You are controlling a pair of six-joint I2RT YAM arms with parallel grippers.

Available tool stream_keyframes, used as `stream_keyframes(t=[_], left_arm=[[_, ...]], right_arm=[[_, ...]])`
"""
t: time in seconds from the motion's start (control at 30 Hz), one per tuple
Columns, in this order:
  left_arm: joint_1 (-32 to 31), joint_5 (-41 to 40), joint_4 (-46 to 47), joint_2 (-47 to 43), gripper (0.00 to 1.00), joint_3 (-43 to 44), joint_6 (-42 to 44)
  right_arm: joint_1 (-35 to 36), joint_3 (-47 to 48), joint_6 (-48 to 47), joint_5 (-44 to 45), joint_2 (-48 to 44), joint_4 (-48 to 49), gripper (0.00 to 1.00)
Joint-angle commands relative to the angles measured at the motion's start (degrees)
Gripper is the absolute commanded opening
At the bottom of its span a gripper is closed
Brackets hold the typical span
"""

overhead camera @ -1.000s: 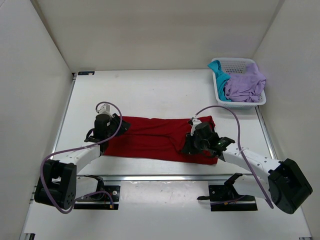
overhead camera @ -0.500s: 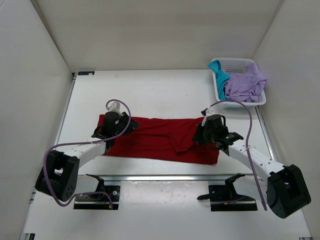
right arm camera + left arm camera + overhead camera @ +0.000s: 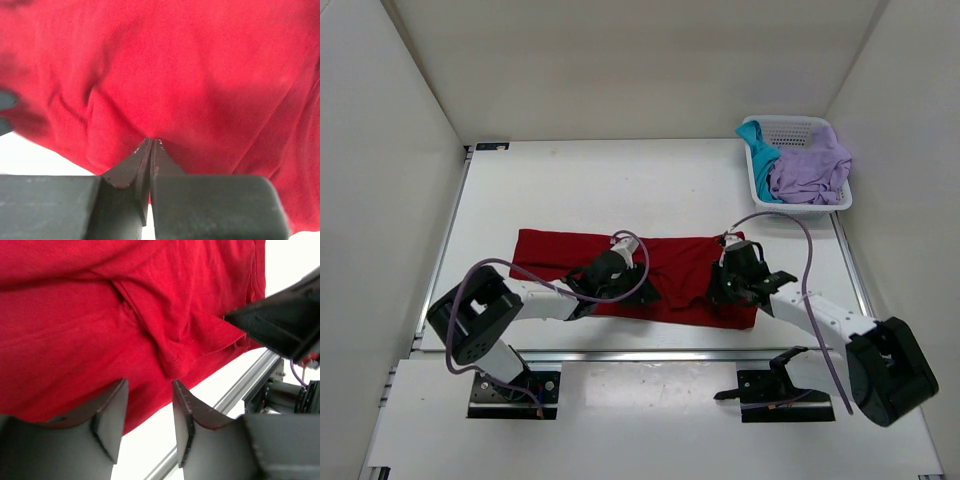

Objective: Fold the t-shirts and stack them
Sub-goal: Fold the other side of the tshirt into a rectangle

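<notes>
The deep red t-shirt (image 3: 555, 252) lies spread in a wide band across the near part of the table. My left gripper (image 3: 655, 292) is open and empty, low over the shirt's near edge, right of its middle; the left wrist view shows its jaws (image 3: 149, 385) apart above a fold in the red fabric (image 3: 75, 315). My right gripper (image 3: 720, 288) is shut on a pinch of the red shirt (image 3: 200, 75) near its right end, jaws (image 3: 151, 141) pressed together. The teal t-shirt (image 3: 757, 150) and the lavender t-shirt (image 3: 810, 167) lie bunched in the basket.
A white mesh basket (image 3: 790, 124) stands at the back right by the table edge. A metal rail (image 3: 650, 355) runs along the near edge of the table. The right gripper's black body (image 3: 280, 315) shows close to my left fingers. White walls enclose three sides.
My left arm has swung from the shirt's left end to right of its middle, leaving the left end flat on the table. My right gripper has shifted slightly, staying at the right end.
</notes>
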Motion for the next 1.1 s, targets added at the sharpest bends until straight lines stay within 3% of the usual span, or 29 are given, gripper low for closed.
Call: stream_keyframes(t=[0.0, 0.07, 0.23, 0.47, 0.87, 1.07], left_arm=[[-1.4, 1.8, 5.5, 0.8, 0.52, 2.9, -3.2], [-2.7, 1.5, 5.8, 1.6, 0.57, 3.8, -3.4], [-3.8, 3.2, 6.2, 5.9, 0.59, 6.2, -4.0], [-4.7, 2.3, 3.5, 8.0, 0.35, 8.4, -3.1], [-6.5, -7.1, -3.1, 5.3, 0.45, 7.8, 0.3], [-7.5, -3.9, -2.5, 9.5, 0.44, 9.5, -1.0]], right_arm=[[1.4, -3.8, 2.3, -0.3, -5.7, -1.3, 0.00], [2.2, -5.7, 3.6, -1.0, -7.6, -1.7, 0.00], [2.4, -7.4, 4.4, -1.9, -8.5, -1.2, 0.00], [1.0, -5.9, 3.8, -1.9, -9.4, -0.5, 0.00], [-2.5, -6.6, 3.2, -3.4, -8.6, 2.2, 0.01], [-2.5, -6.1, 2.6, -3.2, -8.1, 2.9, 0.00]])
